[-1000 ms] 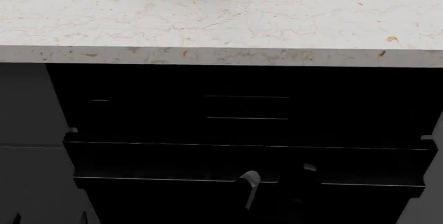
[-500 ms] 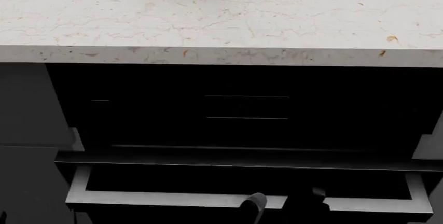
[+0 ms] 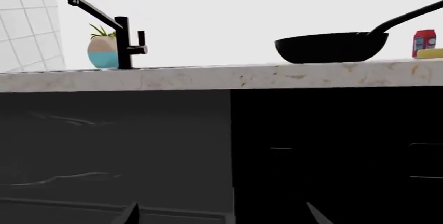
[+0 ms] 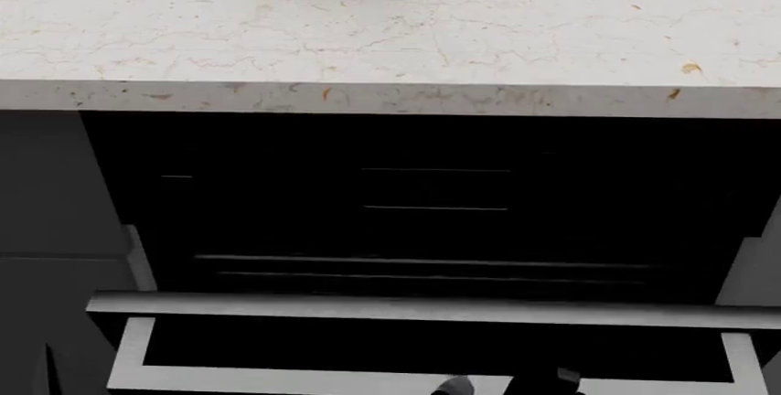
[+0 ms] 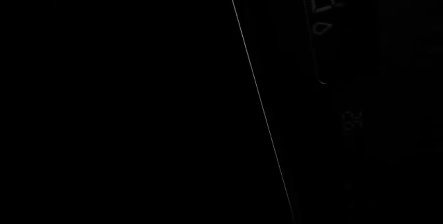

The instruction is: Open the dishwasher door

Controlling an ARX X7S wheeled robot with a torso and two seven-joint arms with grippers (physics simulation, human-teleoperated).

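A: The dishwasher door sits under the front edge of the marble counter, tipped partway out and down. Its pale top edge runs nearly the full width of the head view, and the dark outer face shows below that line inside a grey frame.

B: So the step in hand is the swing-down itself?

A: That is my judgement. The latch looks released and the panel hangs somewhere in mid-travel, not flat. Above it the control strip with its thin horizontal lines sits fixed under the counter's lip.

B: And the arms?

A: The right gripper barely peeks in at the door's lower middle, touching or just beside its outer edge. Whether its jaws are clamped on the door or merely hooked there I cannot tell (the right wrist view is almost all black, with one thin pale line and some faint markings). The left gripper is idle and spread apart, only its two fingertips showing, aimed at the cabinet front beside the dishwasher.

B: Anything on top?

A: A black frying pan set back from the counter's front edge, a black faucet further along, a small potted plant behind it, and a red can past the pan.

B: Next move?

A: Likely a downward and outward arc with the right arm, following the hinge line, until the door lies level.
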